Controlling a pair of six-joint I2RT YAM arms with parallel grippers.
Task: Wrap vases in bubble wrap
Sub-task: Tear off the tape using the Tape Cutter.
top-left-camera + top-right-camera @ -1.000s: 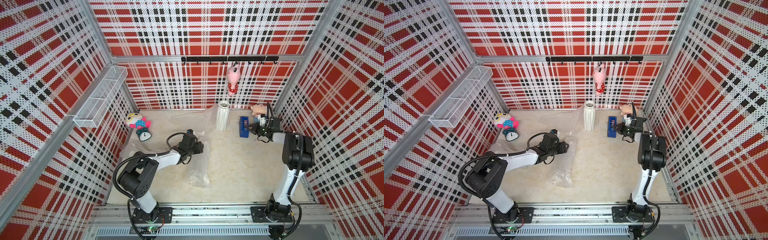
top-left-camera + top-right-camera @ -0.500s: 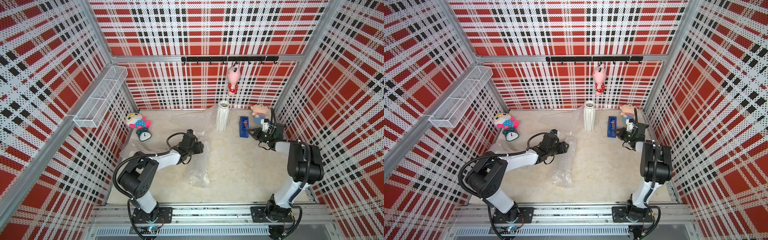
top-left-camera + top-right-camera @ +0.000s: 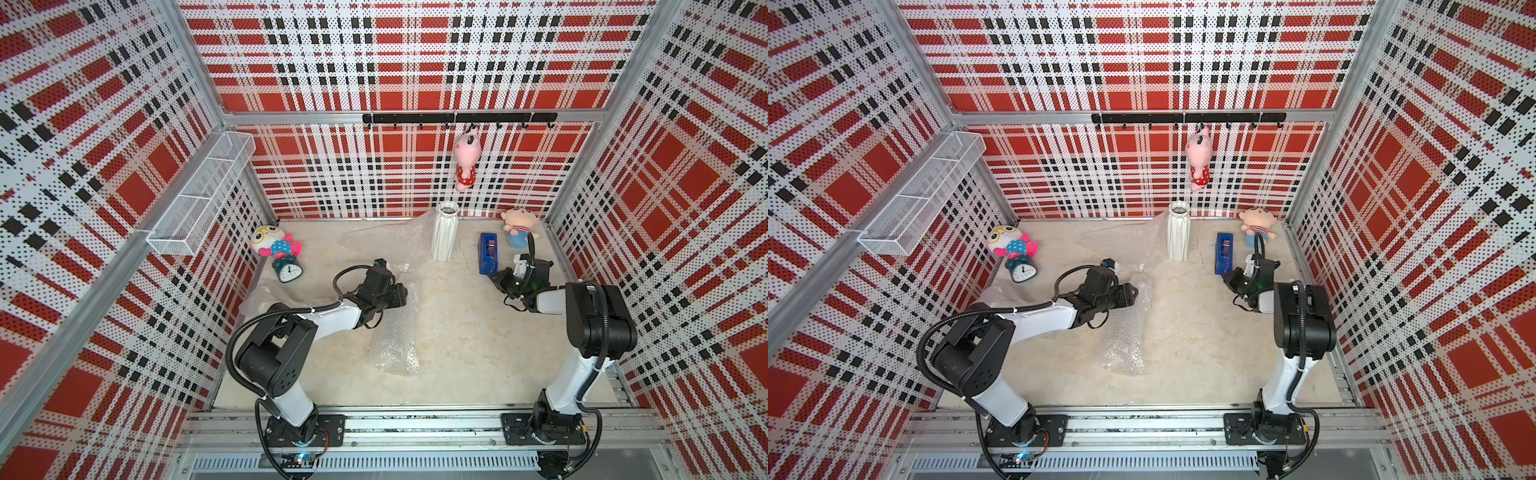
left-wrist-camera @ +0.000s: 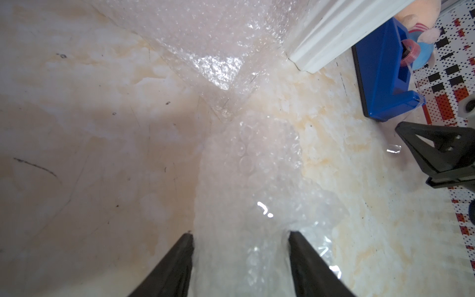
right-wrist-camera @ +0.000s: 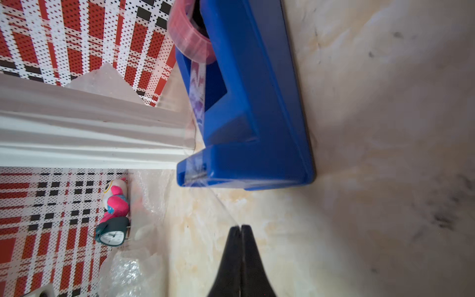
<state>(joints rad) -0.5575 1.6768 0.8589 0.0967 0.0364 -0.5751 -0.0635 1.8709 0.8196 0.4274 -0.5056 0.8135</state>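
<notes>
A tall white ribbed vase (image 3: 444, 232) (image 3: 1178, 232) stands upright at the back of the table. My left gripper (image 3: 401, 295) (image 4: 241, 232) is closed round a crinkly roll of bubble wrap (image 4: 246, 180) (image 3: 399, 332) lying on the table; what is inside the roll is hidden. A second sheet of bubble wrap (image 3: 386, 241) lies just left of the vase. My right gripper (image 3: 494, 276) (image 5: 241, 226) is shut on a clear strip of tape (image 5: 218, 200). The strip is drawn from the blue tape dispenser (image 3: 487, 252) (image 5: 252, 102).
A plush owl (image 3: 274, 245) and a green alarm clock (image 3: 288, 270) sit at the back left, a plush doll (image 3: 517, 226) at the back right. More bubble wrap (image 3: 266, 295) lies by the left wall. A wire basket (image 3: 199, 199) juts from that wall.
The right gripper has drawn back from the dispenser toward the front, stretching out the tape, and its elbow has swung. The left arm and its roll have not moved.
</notes>
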